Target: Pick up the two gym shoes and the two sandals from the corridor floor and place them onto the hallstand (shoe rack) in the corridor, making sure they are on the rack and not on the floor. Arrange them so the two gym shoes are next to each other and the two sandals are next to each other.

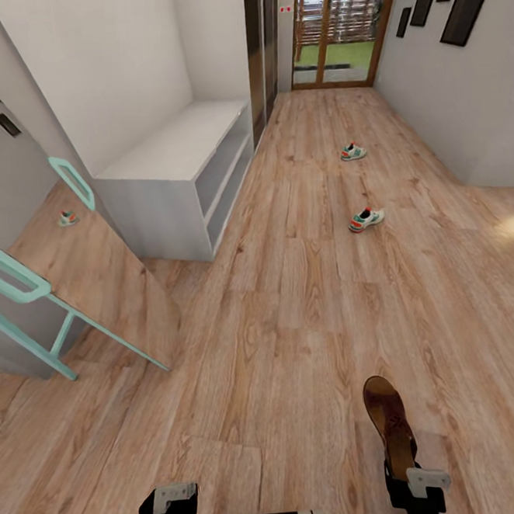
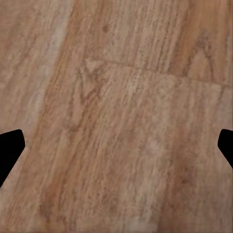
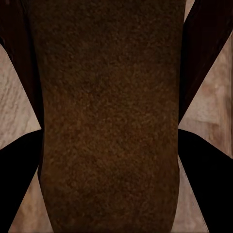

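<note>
Two gym shoes lie apart on the corridor floor (image 1: 293,308): one (image 1: 365,219) mid-corridor, the other (image 1: 352,152) farther off. The pale grey hallstand (image 1: 177,143) stands against the left wall, its top and open shelves bare. My right gripper (image 1: 417,483) is shut on a dark brown sandal (image 1: 388,421), which points forward just above the floor. In the right wrist view the sandal (image 3: 109,116) sits between the black fingers (image 3: 19,184). My left gripper (image 1: 166,508) hangs open over bare planks, fingertips (image 2: 9,150) wide apart. The second sandal is out of view.
A teal-framed mirror (image 1: 26,285) leans against the left wall near me and reflects a gym shoe (image 1: 68,218). Glass doors (image 1: 342,27) close the far end of the corridor. Dark picture frames (image 1: 465,5) hang on the right wall.
</note>
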Robot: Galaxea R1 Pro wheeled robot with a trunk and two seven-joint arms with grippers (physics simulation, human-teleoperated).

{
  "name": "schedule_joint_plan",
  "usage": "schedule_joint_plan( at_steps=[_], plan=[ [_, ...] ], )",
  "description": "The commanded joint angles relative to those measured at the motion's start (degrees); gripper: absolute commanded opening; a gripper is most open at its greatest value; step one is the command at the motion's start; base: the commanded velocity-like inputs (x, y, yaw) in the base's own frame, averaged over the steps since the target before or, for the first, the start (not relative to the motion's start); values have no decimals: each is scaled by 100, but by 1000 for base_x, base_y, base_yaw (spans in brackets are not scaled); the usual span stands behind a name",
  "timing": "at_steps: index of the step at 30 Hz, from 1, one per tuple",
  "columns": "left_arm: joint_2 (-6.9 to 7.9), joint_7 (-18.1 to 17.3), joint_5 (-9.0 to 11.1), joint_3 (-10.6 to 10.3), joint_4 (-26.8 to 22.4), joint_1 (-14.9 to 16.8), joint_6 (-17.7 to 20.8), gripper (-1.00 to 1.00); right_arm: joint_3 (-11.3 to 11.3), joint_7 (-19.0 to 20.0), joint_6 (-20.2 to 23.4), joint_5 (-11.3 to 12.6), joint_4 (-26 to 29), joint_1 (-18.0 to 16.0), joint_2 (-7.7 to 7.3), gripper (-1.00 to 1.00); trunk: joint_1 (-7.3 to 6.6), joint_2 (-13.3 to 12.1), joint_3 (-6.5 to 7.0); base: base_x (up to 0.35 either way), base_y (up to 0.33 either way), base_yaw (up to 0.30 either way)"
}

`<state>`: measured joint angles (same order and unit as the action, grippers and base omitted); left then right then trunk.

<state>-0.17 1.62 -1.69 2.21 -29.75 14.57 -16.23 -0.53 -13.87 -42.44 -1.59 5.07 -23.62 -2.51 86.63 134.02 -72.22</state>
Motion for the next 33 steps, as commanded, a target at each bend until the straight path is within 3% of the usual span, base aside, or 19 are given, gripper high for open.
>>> schedule_joint_plan(
  at_steps=[1,7,14,24,28,31,33],
  plan=[
    [41,14,-16,7,7,2,-23,100,-8,-28,-10,-17,-5,-2,-13,-100,-1,0,6,0,0,-71],
    [182,14,1,8,5,2,-37,100,-8,-33,-10,-15,-6,-2,-62,-100,-1,0,38,0,0,-48],
    [196,14,2,8,4,2,-41,100,-8,-46,-2,0,-6,-2,-45,-100,-1,0,41,-45,-27,-4],
    [200,19,-7,8,18,-6,-290,100,-11,-26,-3,-19,-37,-2,-43,-100,-1,0,41,-221,-157,0],
    [195,22,-5,8,21,-6,-292,100,-6,500,-5,-160,-182,-2,-77,-100,-1,0,41,-236,-168,0],
    [194,23,-1,8,21,-6,-292,100,19,1008,-8,-177,-194,-2,-182,-100,-1,0,41,-236,-168,0],
    [193,23,-2,8,22,-4,-293,100,43,1317,-5,-142,-195,-2,-340,-100,-1,0,41,-215,-152,0]
  ],
)
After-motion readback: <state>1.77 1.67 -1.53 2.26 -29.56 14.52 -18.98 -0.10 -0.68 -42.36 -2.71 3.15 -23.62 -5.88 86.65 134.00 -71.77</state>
